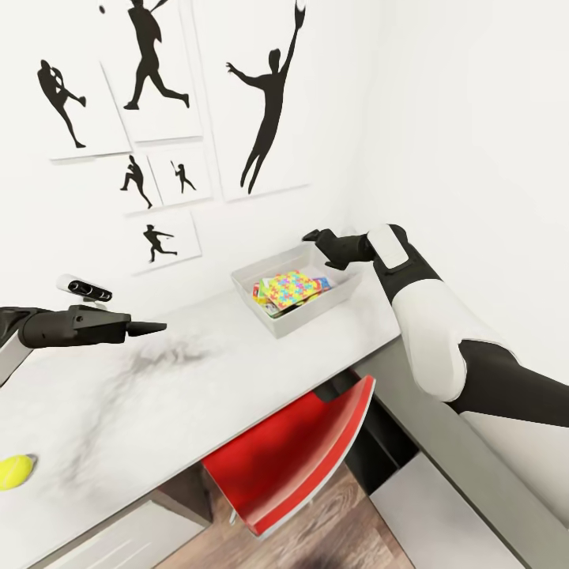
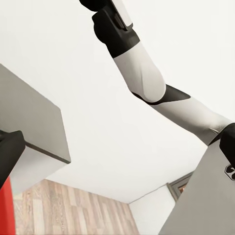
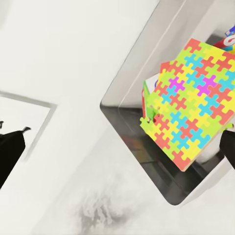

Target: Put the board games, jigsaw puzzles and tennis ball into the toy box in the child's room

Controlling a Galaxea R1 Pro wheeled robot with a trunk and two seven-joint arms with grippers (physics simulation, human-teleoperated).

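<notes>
The light grey toy box (image 1: 278,325) stands on the white marbled table (image 1: 237,379) against the wall. A jigsaw puzzle sheet (image 1: 291,288) (image 3: 191,103) lies tilted on top inside it. Coloured edges of flat boxes (image 3: 145,98) peek out from under the sheet. My right gripper (image 1: 312,235) hovers over the box's far rim, open and empty, one finger (image 3: 10,152) at each side of the wrist view. The tennis ball (image 1: 14,472) rests near the table's front left. My left gripper (image 1: 146,328) hangs above the table's middle left, open, holding nothing.
A red chair (image 1: 292,458) is tucked under the table's front edge. Black sports silhouette pictures (image 1: 265,103) hang on the white wall behind. Wood-plank floor (image 1: 332,521) lies below, and a grey surface (image 1: 442,514) runs along the right.
</notes>
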